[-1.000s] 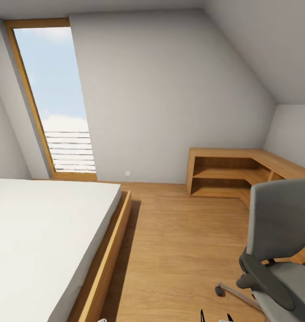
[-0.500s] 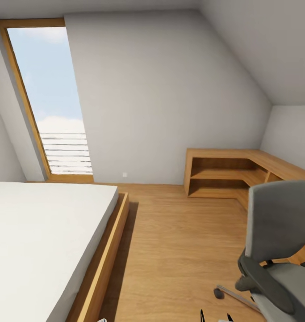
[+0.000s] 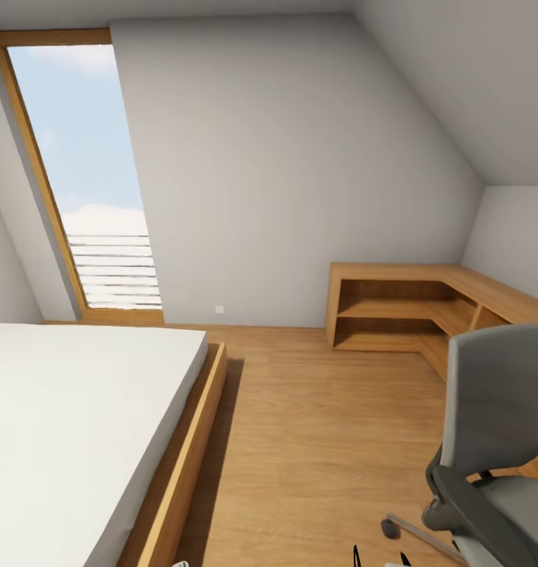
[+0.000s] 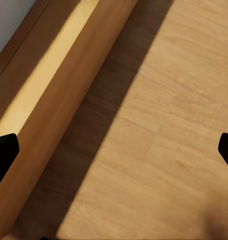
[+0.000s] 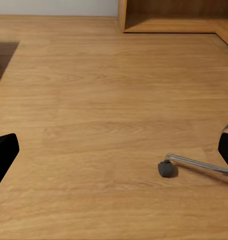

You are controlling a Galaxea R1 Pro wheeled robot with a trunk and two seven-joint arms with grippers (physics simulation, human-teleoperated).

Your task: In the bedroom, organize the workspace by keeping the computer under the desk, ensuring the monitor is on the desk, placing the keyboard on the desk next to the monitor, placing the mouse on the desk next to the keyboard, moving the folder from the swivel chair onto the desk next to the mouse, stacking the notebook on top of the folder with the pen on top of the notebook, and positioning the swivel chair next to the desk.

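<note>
Fingers: left gripper shows two black fingertips far apart at opposite edges of its wrist view, spread wide with nothing between them; right gripper likewise, spread wide over bare floor.
Floor: light wood floor runs from the bed to the far wall, planks plain and unmarked.
Room: bedroom with a white sloped ceiling, a plain white wall, and a tall wood-framed window showing sky and pale slats low down.
Bed: white mattress in a low wooden frame at the left; the left wrist view looks down on the frame's side rail and its shadow on the floor.
Shelf: low L-shaped wooden shelf unit in the far right corner, its compartments open.
Swivel chair: swivel chair at the lower right, grey back and black armrest; a chrome leg and castor rest on the floor near the right gripper.
Change: against the earlier frames the whole picture has shifted slightly, so the camera has moved; the chair sits lower and further right in the picture.
Open room: a broad strip of floor lies between bed frame and chair, reaching to the far wall.
</note>
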